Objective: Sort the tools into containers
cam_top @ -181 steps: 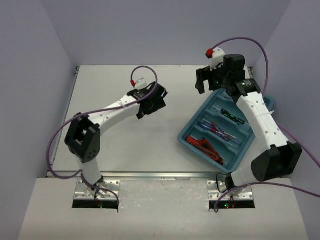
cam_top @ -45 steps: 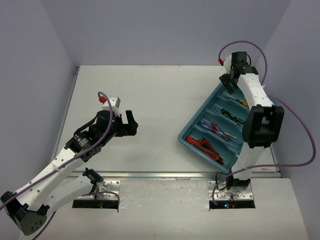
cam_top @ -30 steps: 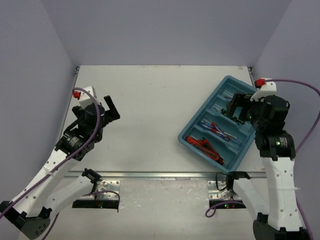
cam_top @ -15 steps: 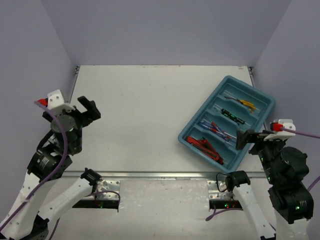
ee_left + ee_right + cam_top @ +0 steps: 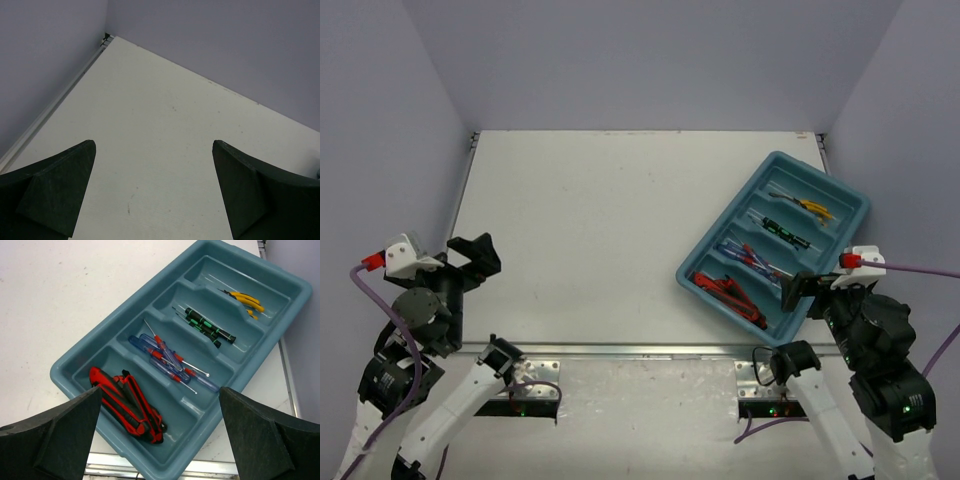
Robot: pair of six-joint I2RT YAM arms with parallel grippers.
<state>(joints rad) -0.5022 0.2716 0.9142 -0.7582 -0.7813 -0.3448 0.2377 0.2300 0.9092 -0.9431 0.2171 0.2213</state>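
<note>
The teal tray [image 5: 689, 272] lies at the table's right, and its long containers hold the tools. Red-and-black utility knives fill the nearest compartment, then blue screwdrivers [image 5: 170, 360], black-green screwdrivers [image 5: 205, 327] and yellow-handled pliers [image 5: 245, 300] in the farthest. In the top view the red utility knives and yellow pliers [image 5: 812, 208] show too. My right gripper [image 5: 805, 290] [image 5: 160, 388] hangs open above the tray's near end, holding nothing. At the table's near left edge, my left gripper [image 5: 470, 258] [image 5: 153, 142] is open over bare table.
The white table [image 5: 600, 220] is walled by lavender panels on three sides. A metal rail [image 5: 620, 350] runs along the near edge. In the left wrist view, the table's far left corner [image 5: 106, 37] meets the wall.
Both arms have drawn back toward the near edge. The left gripper moved up and left off the table's middle-left; the right gripper came away from the tray's far end to its near end.
</note>
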